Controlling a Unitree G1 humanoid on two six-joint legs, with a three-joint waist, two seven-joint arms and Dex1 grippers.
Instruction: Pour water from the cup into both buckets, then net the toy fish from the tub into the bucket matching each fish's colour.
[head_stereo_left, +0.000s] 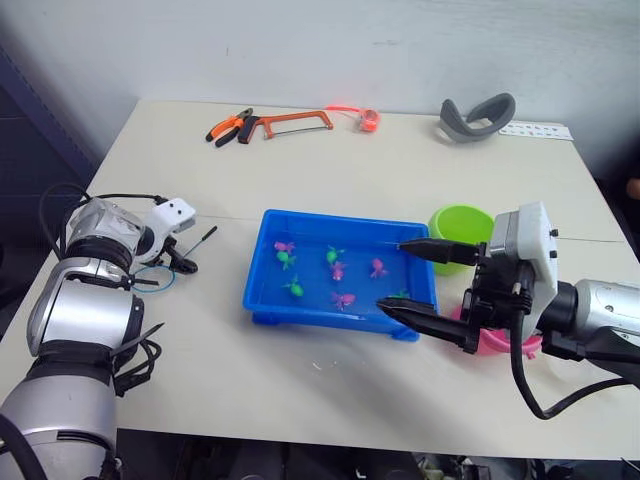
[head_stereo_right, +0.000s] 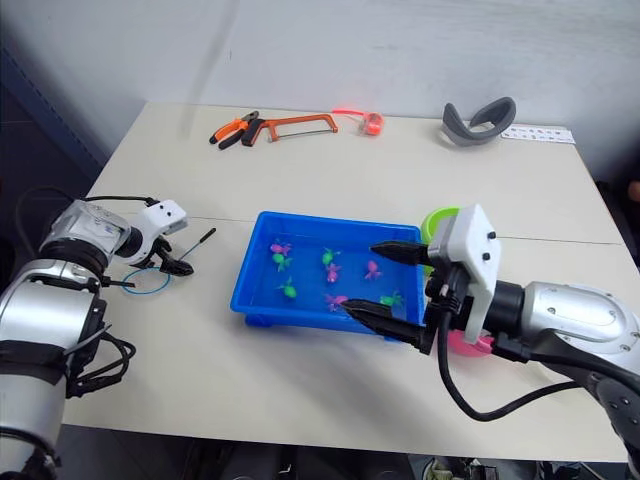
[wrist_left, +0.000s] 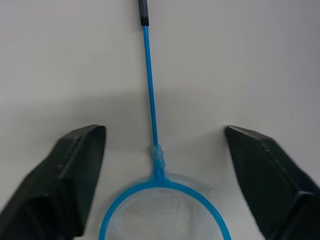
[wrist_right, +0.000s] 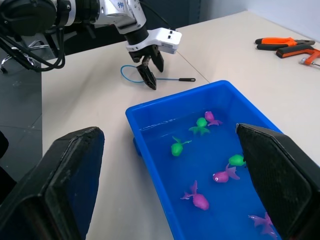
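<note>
Fish (head_stereo_left: 338, 270) float in the blue tub (head_stereo_left: 262, 290); right gripper (head_stereo_left: 412, 280) spread wide above it, left gripper (wrist_right: 150, 75) closing over the net (wrist_left: 162, 215) lying on the counter (head_stereo_left: 400, 180).

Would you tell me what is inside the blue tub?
The tub holds pink and green toy fish in shallow water. The right tool covers its near right corner.

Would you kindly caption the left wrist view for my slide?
Open left gripper poised over the net lying flat on the table.

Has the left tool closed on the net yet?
No, the left tool is open, its fingers either side of the net lying on the table.
</note>
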